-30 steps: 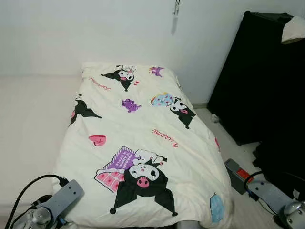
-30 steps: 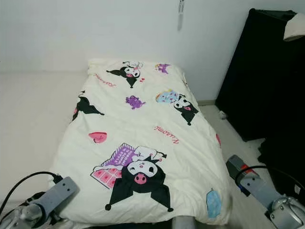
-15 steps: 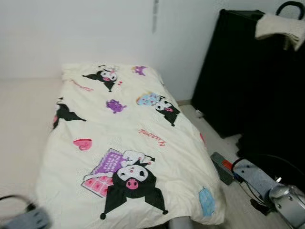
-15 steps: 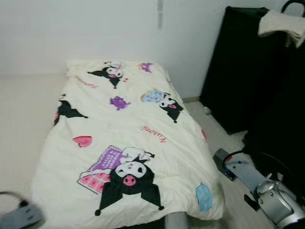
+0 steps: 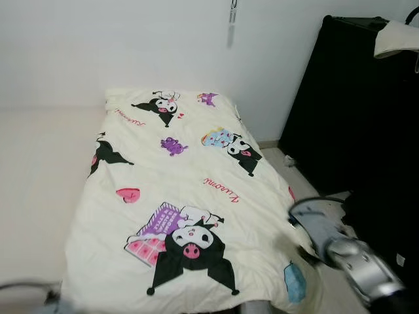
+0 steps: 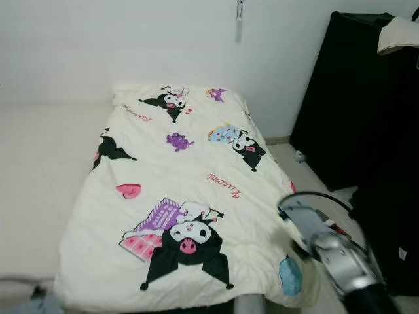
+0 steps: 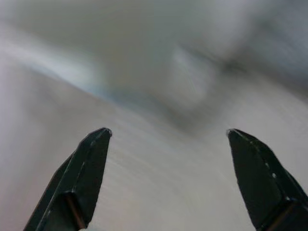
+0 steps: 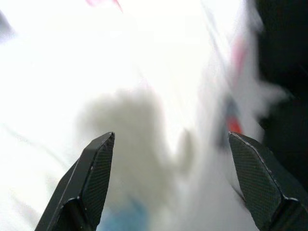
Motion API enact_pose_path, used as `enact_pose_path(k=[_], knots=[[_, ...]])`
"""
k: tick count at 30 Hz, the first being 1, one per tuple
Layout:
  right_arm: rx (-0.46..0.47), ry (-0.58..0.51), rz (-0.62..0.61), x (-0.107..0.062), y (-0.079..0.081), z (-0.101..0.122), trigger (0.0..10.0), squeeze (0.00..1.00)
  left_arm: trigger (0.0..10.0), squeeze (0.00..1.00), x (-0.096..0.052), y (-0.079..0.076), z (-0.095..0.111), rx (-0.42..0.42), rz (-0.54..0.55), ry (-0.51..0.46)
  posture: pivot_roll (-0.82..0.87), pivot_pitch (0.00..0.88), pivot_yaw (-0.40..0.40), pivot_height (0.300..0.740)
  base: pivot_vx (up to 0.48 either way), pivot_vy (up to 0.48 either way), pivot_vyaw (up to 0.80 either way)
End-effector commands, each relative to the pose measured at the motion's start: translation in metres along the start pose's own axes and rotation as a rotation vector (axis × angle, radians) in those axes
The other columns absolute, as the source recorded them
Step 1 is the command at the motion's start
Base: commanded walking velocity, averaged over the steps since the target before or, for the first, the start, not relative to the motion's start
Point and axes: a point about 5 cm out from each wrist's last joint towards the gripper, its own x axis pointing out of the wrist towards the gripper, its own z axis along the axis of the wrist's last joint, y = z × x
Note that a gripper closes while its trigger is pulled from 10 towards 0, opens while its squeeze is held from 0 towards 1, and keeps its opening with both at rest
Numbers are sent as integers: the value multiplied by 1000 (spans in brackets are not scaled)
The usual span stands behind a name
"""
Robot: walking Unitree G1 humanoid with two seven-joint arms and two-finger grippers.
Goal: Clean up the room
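The blanket (image 5: pixel 190 196) lies spread flat over the bed, cartoon prints up. The right hand (image 8: pixel 171 183) hovers spread above its near right corner; the left hand (image 7: pixel 168 180), also spread, hangs low, surroundings blurred.

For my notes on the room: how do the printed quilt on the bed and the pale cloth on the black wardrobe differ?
The quilt lies spread flat across the bed, cream with cartoon prints. The pale cloth hangs bunched over the black wardrobe top, plain and much smaller in view. Both are light-coloured fabric.
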Motion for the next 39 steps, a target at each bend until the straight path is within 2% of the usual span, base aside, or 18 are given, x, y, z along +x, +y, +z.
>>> enact_pose_path(k=[1,2,4,5,7,11,13,16,17,18,21,24,28,31,32,34,37,39], knots=[[151,-93,10,11,10,9,10000,0,10000,0,11,30,15,-261,290,-191,-19,0,-64,546,0,0,0],[151,-93,10,11,10,9,10000,0,10000,0,11,30,15,-261,290,-191,-19,0,-64,546,0,0,0],[334,-169,93,21,28,22,10000,0,10000,0,24,37,47,-550,391,-488,-22,0,-69,551,0,0,0],[334,-169,93,21,28,22,10000,0,10000,0,24,37,47,-550,391,-488,-22,0,-69,551,0,0,0],[392,-178,132,29,41,26,10000,0,10000,0,35,32,66,-707,413,-619,-24,0,-71,561,0,0,0],[372,-139,131,36,51,18,10000,0,10000,0,46,26,80,-732,433,-641,-30,0,-68,571,0,0,0],[377,-43,107,44,62,-9,10000,0,10000,0,65,18,89,-752,449,-599,-20,0,-72,581,0,0,0],[375,-11,99,45,66,-19,10000,0,10000,0,70,16,90,-756,455,-578,-20,0,-72,586,0,0,0],[363,31,98,45,73,-34,10000,0,10000,0,78,12,85,-740,469,-516,-16,0,-69,591,0,0,0],[363,31,98,45,73,-34,10000,0,10000,0,78,12,85,-740,469,-516,-16,0,-69,591,0,0,0],[358,102,83,42,80,-61,10000,0,10000,0,89,4,66,-666,510,-378,-16,0,-65,606,0,0,0],[377,103,71,42,79,-65,10000,0,10000,0,93,-3,47,-638,527,-302,-17,0,-57,616,0,0,0],[403,83,55,43,75,-66,10000,0,10000,0,99,-25,11,-691,529,-187,-14,0,-56,636,0,0,0],[398,83,53,43,75,-66,10000,0,10000,0,100,-31,3,-709,528,-157,-12,0,-56,641,0,0,0],[383,98,55,42,78,-71,10000,0,10000,0,104,-48,-14,-743,511,-88,-12,0,-56,651,0,0,0],[379,103,56,42,79,-72,10000,0,10000,0,105,-52,-18,-750,507,-71,-12,0,-56,656,0,0,0],[367,142,63,39,86,-85,10000,0,10000,0,109,-76,-34,-780,468,2,-7,0,-59,671,0,0,0],[366,148,64,39,87,-87,10000,0,10000,0,109,-80,-36,-785,462,13,-7,0,-59,676,0,0,0]])
